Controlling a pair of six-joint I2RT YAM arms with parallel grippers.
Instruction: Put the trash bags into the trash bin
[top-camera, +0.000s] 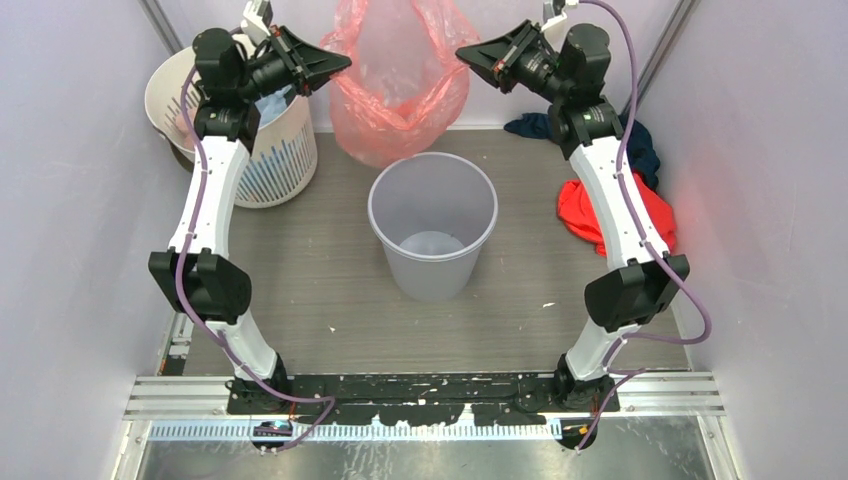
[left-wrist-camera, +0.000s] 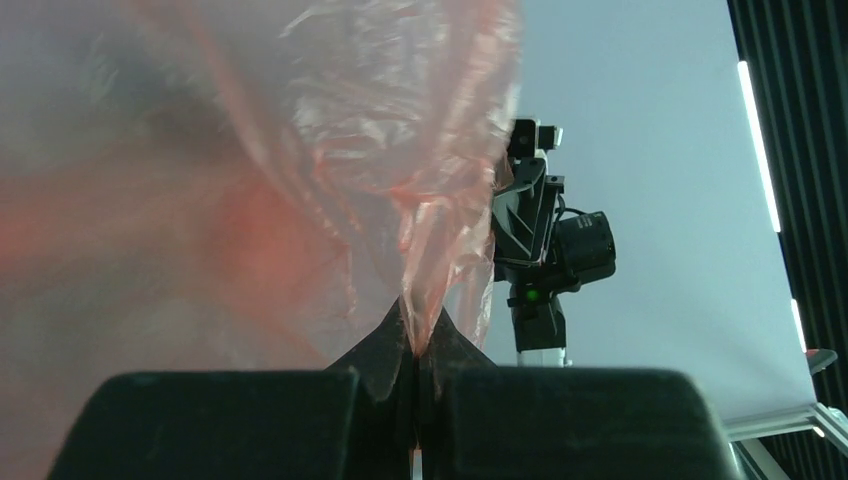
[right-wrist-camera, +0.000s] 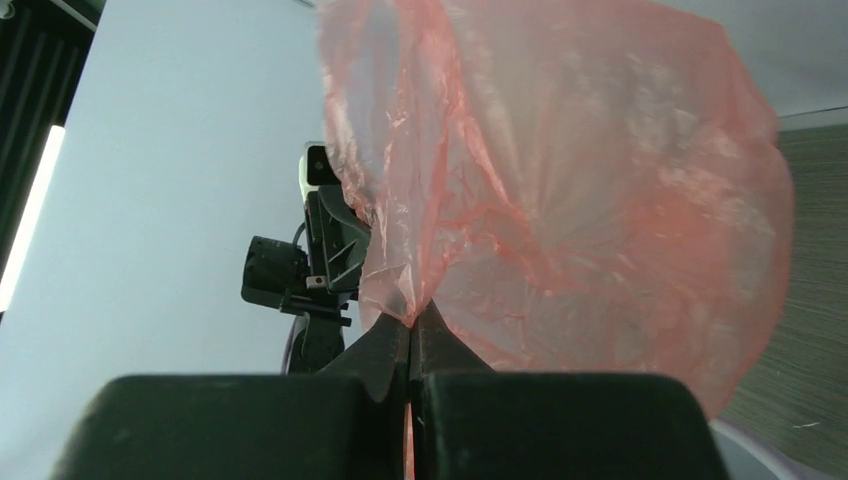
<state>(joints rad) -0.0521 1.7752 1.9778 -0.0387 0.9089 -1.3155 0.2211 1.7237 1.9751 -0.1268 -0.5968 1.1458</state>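
Holding: the left gripper (top-camera: 345, 62) was pinched fully shut on one top edge of the trash bag (top-camera: 400, 80), with film bunched right between its jaws in the left wrist view.
Right claw: the right gripper (top-camera: 462, 52) was clamped just as tight on the opposite top edge, no gap between the jaws.
Bag: it hung stretched between the two claws on the far side of the trash bin (top-camera: 385, 240), its belly sagging toward the bin's far rim but not inside. Whether it brushed the floor, I couldn't tell.
Bin: upright, mouth open.
Key relation: the bag's long axis ran from claw to claw, across the bin's far side, film falling away below each pinch. The bin's mouth lay on the near side of the bag, so by my read the load needed to come nearer and down.
Nearer arm: neither; both claws sat about equally far beyond the bin, one on either side.
Risk: the bag looked wider than the bin's mouth and could drape over the rim.
Bystanders: white slotted laundry basket (top-camera: 280, 160) left of the bin, red-orange garment (top-camera: 580, 215) to its right.
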